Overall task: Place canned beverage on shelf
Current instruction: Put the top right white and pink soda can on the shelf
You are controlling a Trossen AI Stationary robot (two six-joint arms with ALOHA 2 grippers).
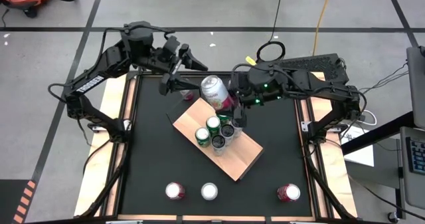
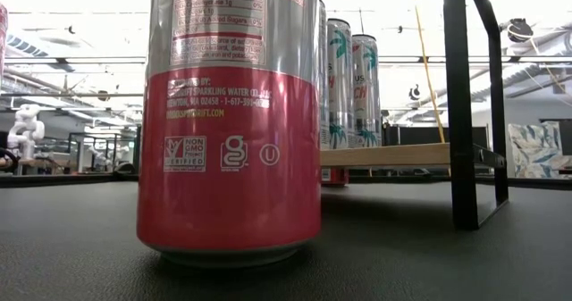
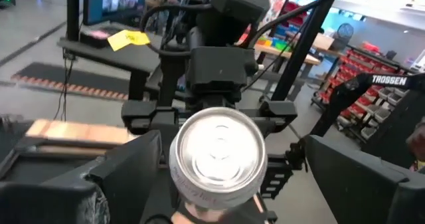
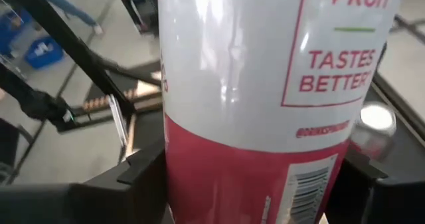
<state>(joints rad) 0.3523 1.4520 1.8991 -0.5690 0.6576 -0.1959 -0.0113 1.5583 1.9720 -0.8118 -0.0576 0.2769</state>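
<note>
A canned beverage (image 1: 216,91), silver above and pink below, hangs tilted over the far left corner of the shelf (image 1: 242,154), a light wood-grain board with black rods. My right gripper (image 1: 234,99) is shut on it. My left gripper (image 1: 187,72) is open just left of the can. In the left wrist view its fingers (image 3: 126,177) stand wide on either side of the can's silver end (image 3: 219,154) without touching it. Several green-topped cans (image 1: 214,132) stand on the shelf board. My right gripper pinches the can's pink lower part (image 4: 219,184) between its two fingers (image 4: 143,174), one on each side of the body. The fingers come from the table's right, slanting a little down. The can is lifted clear above the shelf, tilted, its silver end toward my left gripper.
Three cans (image 1: 174,191) (image 1: 209,191) (image 1: 288,193) stand along the table's near edge; the middle one (image 2: 228,113) fills the low view. A black corner rod (image 2: 460,104) rises at the shelf's edge. The right half of the board (image 1: 249,161) is bare.
</note>
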